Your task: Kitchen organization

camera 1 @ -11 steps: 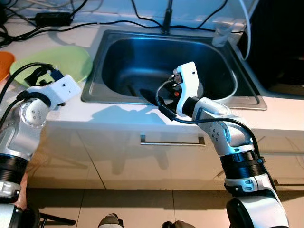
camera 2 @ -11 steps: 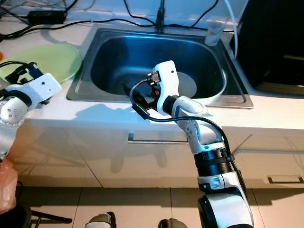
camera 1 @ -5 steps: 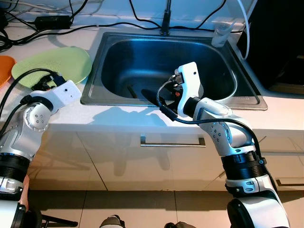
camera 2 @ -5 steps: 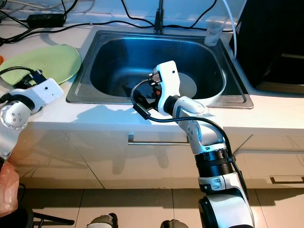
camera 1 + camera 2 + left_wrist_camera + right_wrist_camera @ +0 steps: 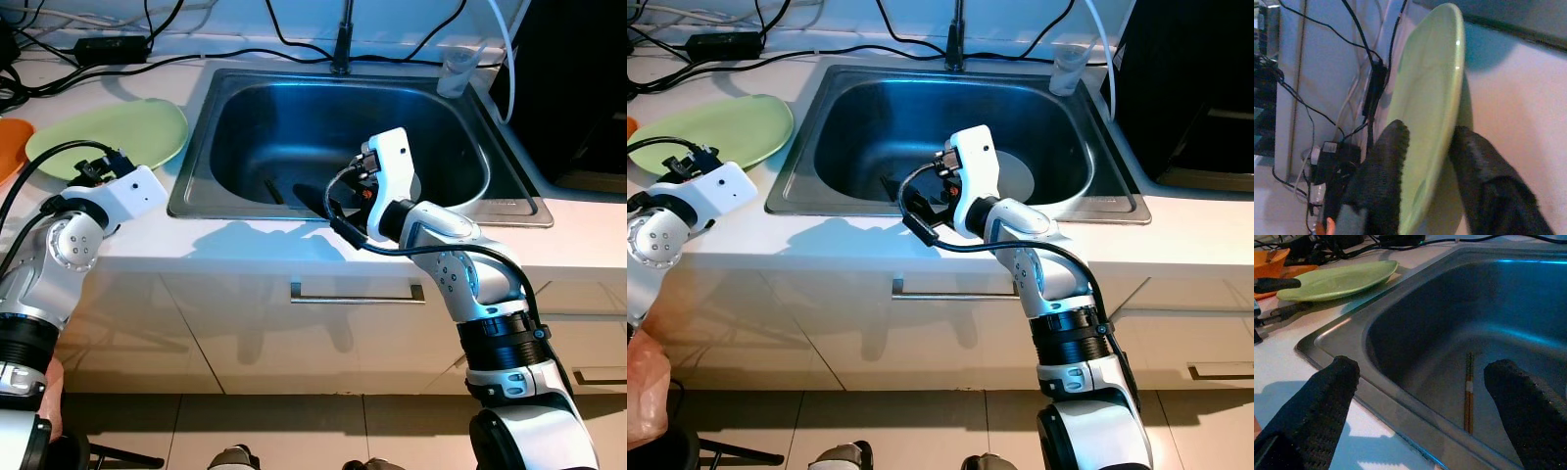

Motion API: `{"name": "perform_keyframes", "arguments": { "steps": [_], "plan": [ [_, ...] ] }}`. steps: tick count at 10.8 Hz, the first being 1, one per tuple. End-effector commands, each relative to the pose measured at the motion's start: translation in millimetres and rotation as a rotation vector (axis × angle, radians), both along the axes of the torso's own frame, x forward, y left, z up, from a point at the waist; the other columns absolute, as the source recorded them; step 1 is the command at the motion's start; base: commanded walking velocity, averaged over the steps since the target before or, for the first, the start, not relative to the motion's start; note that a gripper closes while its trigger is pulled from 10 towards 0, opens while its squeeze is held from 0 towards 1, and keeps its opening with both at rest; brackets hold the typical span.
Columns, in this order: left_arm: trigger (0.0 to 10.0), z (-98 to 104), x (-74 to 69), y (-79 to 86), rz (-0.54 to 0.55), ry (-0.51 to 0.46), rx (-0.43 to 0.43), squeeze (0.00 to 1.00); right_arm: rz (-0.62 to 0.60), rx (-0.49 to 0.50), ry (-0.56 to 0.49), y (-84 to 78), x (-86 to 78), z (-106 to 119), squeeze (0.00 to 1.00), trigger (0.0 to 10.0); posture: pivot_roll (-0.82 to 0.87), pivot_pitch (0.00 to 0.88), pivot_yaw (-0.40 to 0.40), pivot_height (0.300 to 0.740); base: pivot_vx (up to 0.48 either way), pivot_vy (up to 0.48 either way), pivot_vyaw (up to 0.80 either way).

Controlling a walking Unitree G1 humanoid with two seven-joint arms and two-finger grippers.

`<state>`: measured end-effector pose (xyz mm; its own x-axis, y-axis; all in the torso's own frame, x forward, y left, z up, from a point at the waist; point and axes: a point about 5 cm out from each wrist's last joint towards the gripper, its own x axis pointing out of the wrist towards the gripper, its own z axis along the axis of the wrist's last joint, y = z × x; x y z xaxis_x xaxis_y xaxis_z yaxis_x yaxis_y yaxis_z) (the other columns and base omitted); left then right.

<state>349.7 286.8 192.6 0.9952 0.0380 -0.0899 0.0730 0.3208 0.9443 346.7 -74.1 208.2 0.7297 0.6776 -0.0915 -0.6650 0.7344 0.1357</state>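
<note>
**At the sink, plate edge between my left fingers**

My left tool straddles the rim of the green plate, fingers apart on either side, not clenched. The plate lies on the white table beside the steel sink. My right tool hangs released over the sink's near edge, above a chopstick on the basin floor. No writing is readable.
</note>
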Motion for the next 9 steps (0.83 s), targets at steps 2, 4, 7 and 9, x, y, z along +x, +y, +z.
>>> {"name": "perform_keyframes", "arguments": {
  "steps": [2, 4, 7, 9],
  "plan": [
    [0.0, -62.6, -16.7, 4.8, 0.036, 0.242, -0.005, 0.00, -0.013, 0.003, 0.019, -3.2, -0.5, -5.0, 0.00, 10.0, 0.09, 0.143, -0.073, 0.740, 0.000, 0.000, 0.00],
    [0.0, -63.9, -16.9, 4.1, 0.028, 0.244, -0.006, 0.00, -0.014, 0.003, 0.021, -3.5, -0.4, -5.4, 0.00, 10.0, 0.09, 0.140, -0.071, 0.740, 0.000, 0.000, 0.00],
    [0.0, -59.3, -16.0, 0.7, 0.013, 0.163, 0.033, 0.00, -0.017, 0.001, 0.022, -3.8, -0.3, -6.3, 0.00, 10.0, 0.09, 0.137, -0.072, 0.740, 0.000, 0.000, 0.00],
    [0.0, -56.0, -16.0, -4.2, 0.003, 0.095, 0.043, 0.00, -0.014, -0.001, 0.023, -3.6, 0.2, -6.6, 0.00, 10.0, 0.09, 0.135, -0.077, 0.740, 0.000, 0.000, 0.00]
  ]
}}
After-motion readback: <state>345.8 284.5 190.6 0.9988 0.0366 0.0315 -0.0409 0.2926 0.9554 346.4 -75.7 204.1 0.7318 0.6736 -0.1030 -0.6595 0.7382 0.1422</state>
